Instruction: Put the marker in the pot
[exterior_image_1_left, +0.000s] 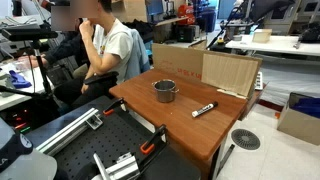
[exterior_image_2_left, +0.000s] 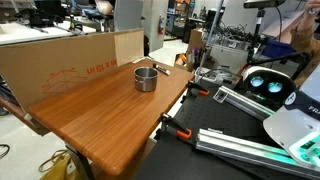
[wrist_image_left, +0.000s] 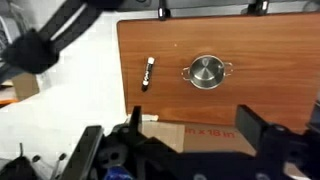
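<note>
The pot (wrist_image_left: 206, 72) is small, round and silver-grey, and stands upright near the middle of the wooden table (wrist_image_left: 260, 50). It shows in both exterior views (exterior_image_1_left: 164, 90) (exterior_image_2_left: 146, 78). The marker (wrist_image_left: 147, 73) is slim and black with a whitish band. It lies flat on the table about a pot's width from the pot, also seen in both exterior views (exterior_image_1_left: 204, 109) (exterior_image_2_left: 161, 69). My gripper (wrist_image_left: 195, 125) is open and empty, high above the table's edge by the cardboard. It looks down on both things and touches neither. It does not show in the exterior views.
A cardboard sheet (exterior_image_1_left: 225, 72) (exterior_image_2_left: 60, 62) stands along one table edge. Orange clamps (exterior_image_1_left: 150, 146) (exterior_image_2_left: 180, 131) grip the edge by the robot base. A seated person (exterior_image_1_left: 100, 45) is close to a table corner. A round grille (exterior_image_1_left: 245, 139) and a box (exterior_image_1_left: 300, 118) sit on the floor.
</note>
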